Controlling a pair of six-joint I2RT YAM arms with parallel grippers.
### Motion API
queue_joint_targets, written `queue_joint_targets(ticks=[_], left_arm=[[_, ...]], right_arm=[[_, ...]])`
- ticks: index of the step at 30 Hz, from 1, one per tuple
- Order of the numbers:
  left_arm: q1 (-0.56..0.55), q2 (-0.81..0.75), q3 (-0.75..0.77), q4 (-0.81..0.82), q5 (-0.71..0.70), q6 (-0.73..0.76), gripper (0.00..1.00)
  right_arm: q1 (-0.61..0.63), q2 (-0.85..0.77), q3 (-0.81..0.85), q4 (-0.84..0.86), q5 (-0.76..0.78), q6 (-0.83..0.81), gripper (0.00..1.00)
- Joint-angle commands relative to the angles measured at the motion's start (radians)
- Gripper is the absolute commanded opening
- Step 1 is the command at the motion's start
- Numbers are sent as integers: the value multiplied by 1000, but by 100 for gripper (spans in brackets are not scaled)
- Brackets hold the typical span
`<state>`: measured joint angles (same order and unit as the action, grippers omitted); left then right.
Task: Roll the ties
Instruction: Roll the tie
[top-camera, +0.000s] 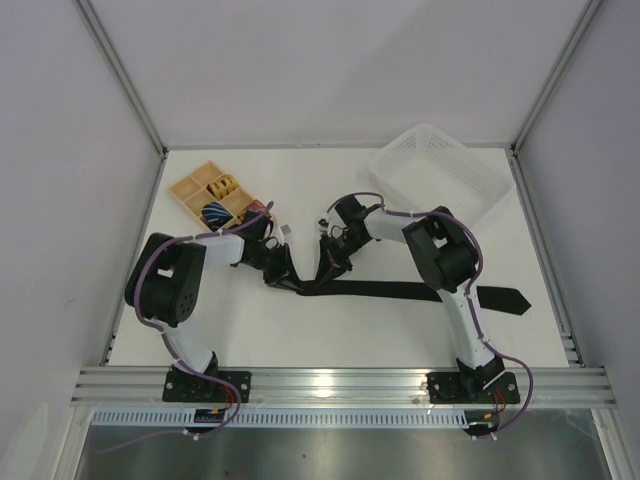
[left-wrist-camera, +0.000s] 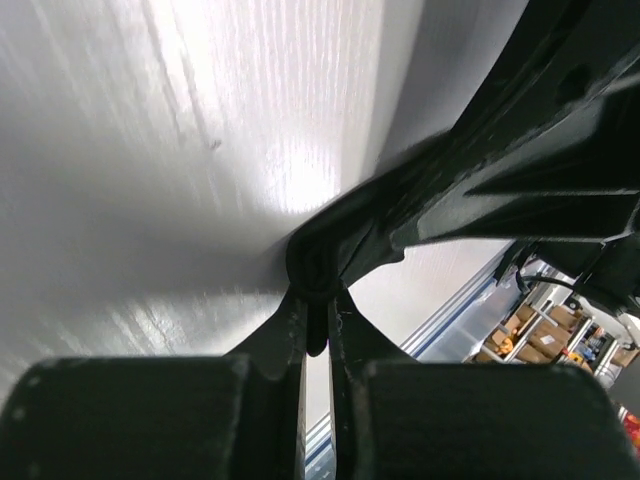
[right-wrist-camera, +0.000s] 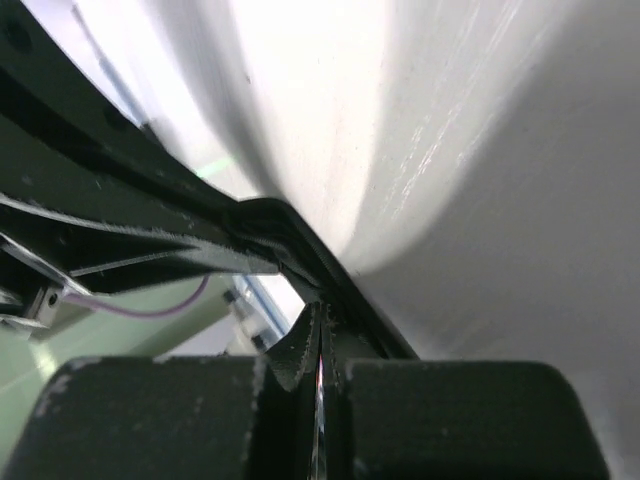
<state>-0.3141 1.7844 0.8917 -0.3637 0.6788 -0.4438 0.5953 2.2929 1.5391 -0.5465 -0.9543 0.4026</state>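
Observation:
A black tie stretches across the middle of the white table, its pointed wide end at the right. Its narrow end is bunched at the left, where both grippers meet. My left gripper is shut on a small fold of the tie, which bulges just past the fingertips of the left gripper. My right gripper stands a little to the right, shut, with the tie running off its tips. In the right wrist view the right gripper shows only a hairline slit between its jaws.
A wooden tray at the back left holds rolled ties in yellow, blue stripes and red. A white plastic basket stands at the back right. The right arm's forearm crosses over the tie near the front right.

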Motion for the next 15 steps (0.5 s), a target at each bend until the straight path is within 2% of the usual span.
queue_joint_targets(ticks=[1,5,15], left_arm=[[-6,-68,-53,49,-27,-47,1],[-6,-97,-77,81,-30,-70,1],[-8,-152,-131,140,-53,-142,0]], right_arm=[[4,-84,13,52,155,47,0],[11,-154,9,48,210,67,0],[35,-177,-31,34,210,56,0]])
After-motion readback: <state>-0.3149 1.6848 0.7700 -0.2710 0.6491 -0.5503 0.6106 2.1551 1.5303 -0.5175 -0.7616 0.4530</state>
